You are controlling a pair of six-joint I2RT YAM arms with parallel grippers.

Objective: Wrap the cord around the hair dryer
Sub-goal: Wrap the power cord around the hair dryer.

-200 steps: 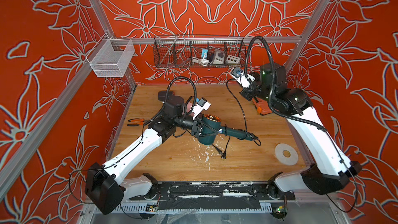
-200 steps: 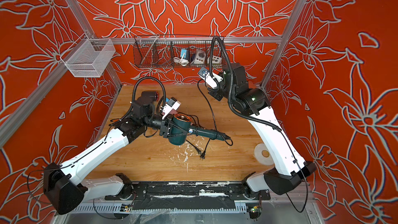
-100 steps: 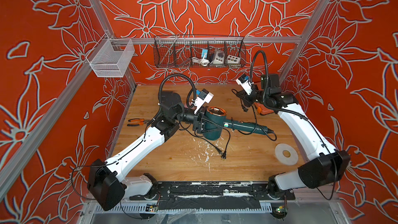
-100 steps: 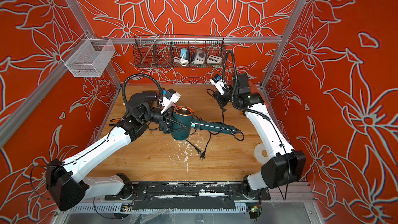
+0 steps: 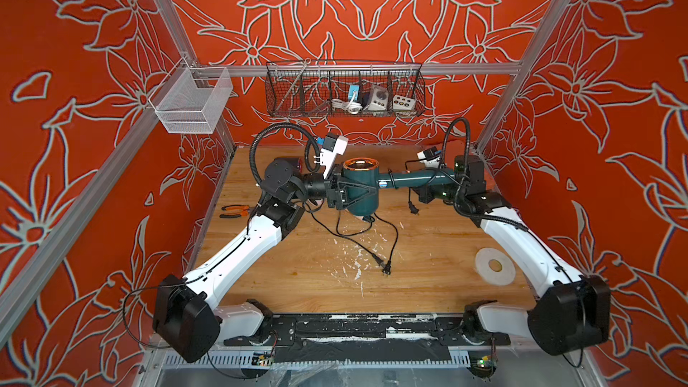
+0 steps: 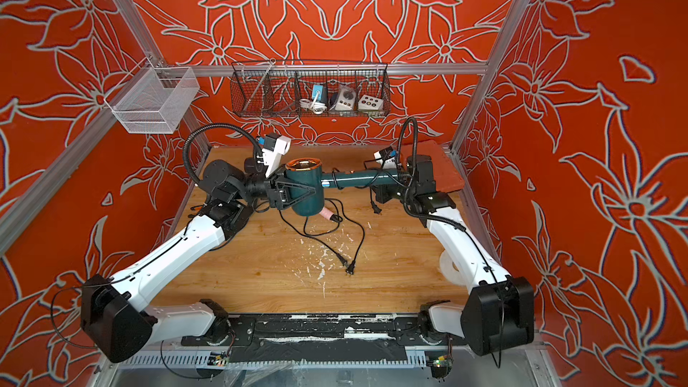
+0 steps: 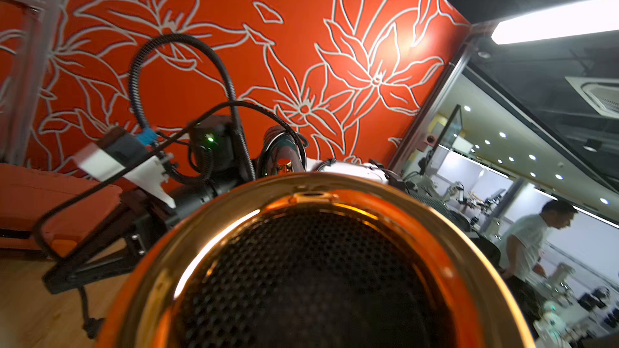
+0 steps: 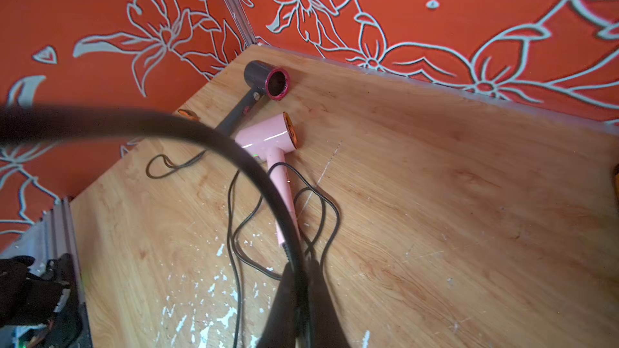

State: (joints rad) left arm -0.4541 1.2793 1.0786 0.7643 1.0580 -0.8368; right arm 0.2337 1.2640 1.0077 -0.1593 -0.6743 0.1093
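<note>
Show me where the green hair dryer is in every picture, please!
In a top view: green hair dryer mid-picture, between the two arms.
In a top view: same spot.
Left wrist view: close up, its gold rim fills much of the picture.
Right wrist view: not in it.
Shared landmark: the wooden table.

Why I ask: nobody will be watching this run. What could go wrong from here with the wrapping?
1. The right gripper pinches the cord only at its fingertips; the cord may slip out and the turn on the handle of the hair dryer loosen.
2. A plug hangs below the handle, above loose cords on the table; it may snag them.
3. The left gripper holds the hair dryer by its round body, so it might twist under the cord's pull.
</note>
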